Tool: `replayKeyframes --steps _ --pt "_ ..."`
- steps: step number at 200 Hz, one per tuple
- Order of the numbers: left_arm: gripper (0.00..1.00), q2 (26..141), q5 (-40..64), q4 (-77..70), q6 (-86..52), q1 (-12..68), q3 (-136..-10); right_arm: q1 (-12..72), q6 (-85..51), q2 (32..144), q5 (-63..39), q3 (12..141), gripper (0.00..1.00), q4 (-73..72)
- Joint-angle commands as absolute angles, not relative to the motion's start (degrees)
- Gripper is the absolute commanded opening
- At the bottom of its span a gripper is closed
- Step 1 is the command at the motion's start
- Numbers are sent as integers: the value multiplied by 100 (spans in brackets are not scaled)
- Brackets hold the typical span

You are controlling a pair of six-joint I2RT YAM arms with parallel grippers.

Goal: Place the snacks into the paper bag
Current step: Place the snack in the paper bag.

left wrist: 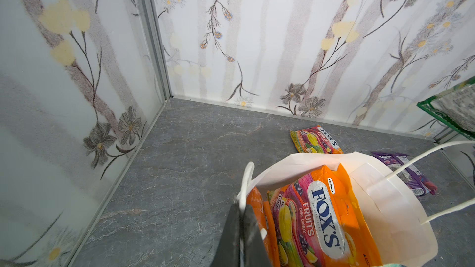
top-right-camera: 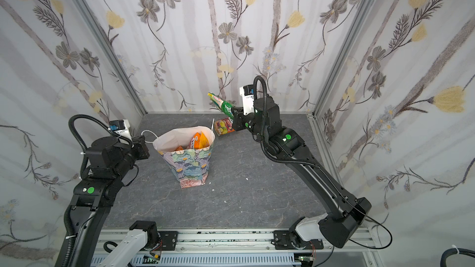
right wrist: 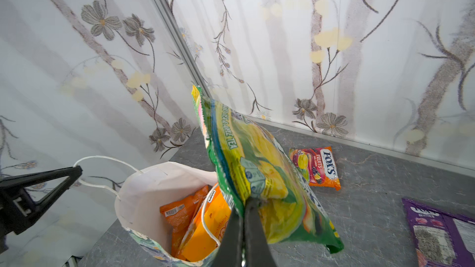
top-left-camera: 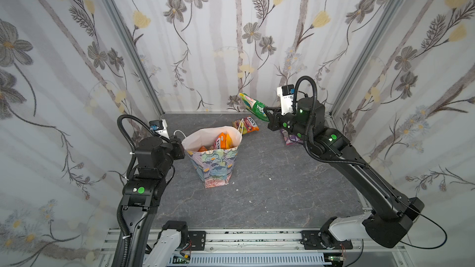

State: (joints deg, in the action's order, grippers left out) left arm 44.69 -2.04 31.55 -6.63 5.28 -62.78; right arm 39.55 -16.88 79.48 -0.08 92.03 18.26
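Paper bag (top-left-camera: 214,165), floral-printed with white lining, stands tapered at the centre of a top view on the grey marbled table (top-left-camera: 270,188), glossy orange packets (top-left-camera: 222,141) inside. Left tool (top-left-camera: 181,138) pinches its white cord handle (top-left-camera: 177,132); right tool (top-left-camera: 268,111) pinches a crinkly green packet (top-left-camera: 253,105) aloft, above-right.

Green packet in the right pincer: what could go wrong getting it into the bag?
The right pincer pinches the green packet only at one edge, so it may swing or slip. The paper bag is steadied only by its cord handle in the left pincer; a bump could tip it.
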Motion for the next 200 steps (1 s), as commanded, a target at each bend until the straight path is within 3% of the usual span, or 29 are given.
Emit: replayKeyframes --steps 1,77,200 --pt "2 4455 -152 3050 -723 528 -6275 4130 -1541 8000 278 9435 0 1579" --pt "3 4392 -159 3023 -729 528 -6249 4590 -1345 8370 490 10274 0 1869" --pt "3 4429 -231 3023 -722 537 -6267 5225 -973 9859 -81 12062 0 3349"
